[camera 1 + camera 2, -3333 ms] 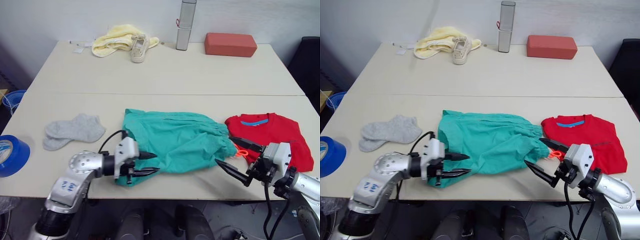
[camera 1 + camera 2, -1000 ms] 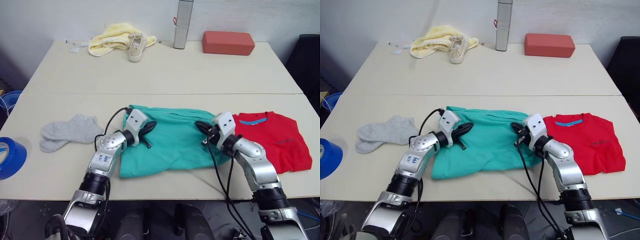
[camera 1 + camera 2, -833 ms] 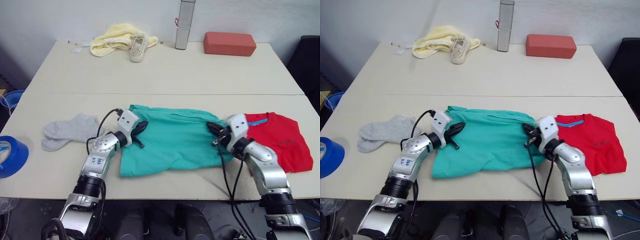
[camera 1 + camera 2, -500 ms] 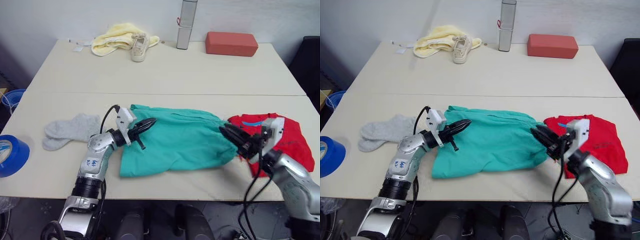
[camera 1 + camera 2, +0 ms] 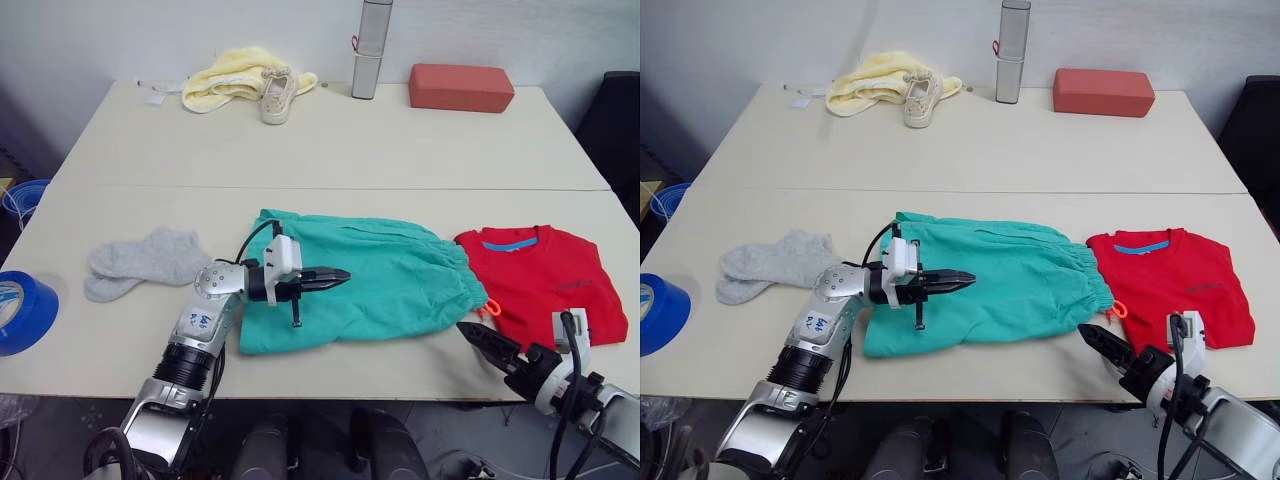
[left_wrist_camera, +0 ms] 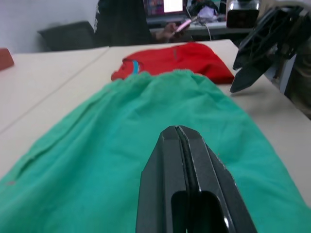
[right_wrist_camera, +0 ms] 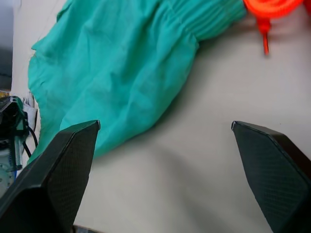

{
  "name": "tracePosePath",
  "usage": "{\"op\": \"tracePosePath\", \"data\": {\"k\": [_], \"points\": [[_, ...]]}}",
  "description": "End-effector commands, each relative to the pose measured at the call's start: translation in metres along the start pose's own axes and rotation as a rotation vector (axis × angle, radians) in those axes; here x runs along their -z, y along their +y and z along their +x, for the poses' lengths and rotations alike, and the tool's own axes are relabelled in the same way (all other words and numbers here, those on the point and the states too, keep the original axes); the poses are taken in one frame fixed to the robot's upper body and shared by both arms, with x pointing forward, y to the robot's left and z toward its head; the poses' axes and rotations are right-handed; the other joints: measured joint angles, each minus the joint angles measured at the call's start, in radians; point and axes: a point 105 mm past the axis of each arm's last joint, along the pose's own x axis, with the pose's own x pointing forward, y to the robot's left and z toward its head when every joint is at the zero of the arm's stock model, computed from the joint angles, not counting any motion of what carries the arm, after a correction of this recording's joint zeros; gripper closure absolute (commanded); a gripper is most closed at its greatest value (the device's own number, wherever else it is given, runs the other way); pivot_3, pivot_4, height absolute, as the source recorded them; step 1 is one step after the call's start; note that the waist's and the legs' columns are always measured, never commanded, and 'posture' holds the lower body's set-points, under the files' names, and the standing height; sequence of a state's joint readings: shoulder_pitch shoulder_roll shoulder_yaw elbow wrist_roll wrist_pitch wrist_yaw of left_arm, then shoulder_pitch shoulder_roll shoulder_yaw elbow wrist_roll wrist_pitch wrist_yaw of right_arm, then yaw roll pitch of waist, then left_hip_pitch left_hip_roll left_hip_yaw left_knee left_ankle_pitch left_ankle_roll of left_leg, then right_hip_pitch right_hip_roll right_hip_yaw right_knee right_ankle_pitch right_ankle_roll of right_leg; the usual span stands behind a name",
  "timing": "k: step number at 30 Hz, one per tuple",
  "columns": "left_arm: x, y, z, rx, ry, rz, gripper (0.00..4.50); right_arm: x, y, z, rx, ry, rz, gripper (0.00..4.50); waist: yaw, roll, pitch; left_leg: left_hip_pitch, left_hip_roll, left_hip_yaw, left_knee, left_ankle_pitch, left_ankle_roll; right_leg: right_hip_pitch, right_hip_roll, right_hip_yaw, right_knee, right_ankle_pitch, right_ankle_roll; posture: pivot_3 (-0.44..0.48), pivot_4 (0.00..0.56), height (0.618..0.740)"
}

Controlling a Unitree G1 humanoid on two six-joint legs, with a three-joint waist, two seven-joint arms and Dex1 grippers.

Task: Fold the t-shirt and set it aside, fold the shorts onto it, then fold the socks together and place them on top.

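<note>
On the near half of the table [image 5: 330,150] the shorts [image 5: 385,285] are spread flat in the middle, waistband twd the robot's right, w/ the orange drawstring [image 5: 487,308] poking out beside the folded t-shirt [image 5: 545,280], which is set aside at the right & just touches the waistband. Socks [image 5: 140,260] are lying together at the left, not yet handled. Left gripper [image 5: 338,277] is held low over the shorts' left part, fingers pressed tight together w/ no cloth pinched betw. them, as seen in the left wrist view [image 6: 187,160]. Right gripper [image 5: 1095,340] is parked off the cloth near the table's front edge, below the drawstring, its fingers [image 7: 58,170] spread wide & empty. Step in hand is judged to be the shorts fold, prob. about a third of the task done. For a clean fold, the left fingers need to be parted first, then both layers at the leg-hem corner should be taken, not only the top one; the waistband corner should be gripped by the right at the same depth. Both ends are best lifted together & carried level so no crease is dragged in, w/ the drawstring kept clear of the pinch. Risk: shirt pulled askew if the waistband is tugged.
</note>
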State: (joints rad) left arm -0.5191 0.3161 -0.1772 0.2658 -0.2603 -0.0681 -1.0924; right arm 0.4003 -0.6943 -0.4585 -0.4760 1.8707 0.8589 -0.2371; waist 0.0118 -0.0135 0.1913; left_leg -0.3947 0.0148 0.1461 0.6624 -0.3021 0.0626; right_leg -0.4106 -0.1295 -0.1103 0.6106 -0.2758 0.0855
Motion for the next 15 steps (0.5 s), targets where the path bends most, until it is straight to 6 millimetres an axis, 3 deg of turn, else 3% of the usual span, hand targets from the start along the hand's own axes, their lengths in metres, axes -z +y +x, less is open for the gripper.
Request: {"op": "tracePosePath", "data": {"k": [1,8,15], "points": [[0.006,0.011,0.004,-0.040,0.050,0.015,4.50,-0.001,0.015,0.016,-0.043,-0.057,0.049,0.04,0.000,0.000,0.000,0.000,0.000,0.000,0.000,0.000,0.000,0.000,0.000,0.000,0.000,0.000,0.000,0.000,0.150,0.740],[0.033,0.031,0.001,-0.154,0.168,-0.030,4.50,-0.012,0.019,0.052,-0.048,-0.169,0.165,0.04,0.000,0.000,0.000,-0.002,0.000,0.000,0.001,0.002,-0.003,-0.002,0.000,0.000,-0.001,0.001,0.002,0.000,0.150,0.740],[0.052,0.023,-0.005,-0.117,0.235,-0.082,4.50,-0.014,0.018,0.082,-0.019,-0.214,0.166,0.04,-0.013,-0.006,-0.005,0.000,0.000,0.000,0.001,0.002,-0.002,0.001,0.000,0.000,-0.001,0.001,0.002,0.000,0.150,0.740]]}}
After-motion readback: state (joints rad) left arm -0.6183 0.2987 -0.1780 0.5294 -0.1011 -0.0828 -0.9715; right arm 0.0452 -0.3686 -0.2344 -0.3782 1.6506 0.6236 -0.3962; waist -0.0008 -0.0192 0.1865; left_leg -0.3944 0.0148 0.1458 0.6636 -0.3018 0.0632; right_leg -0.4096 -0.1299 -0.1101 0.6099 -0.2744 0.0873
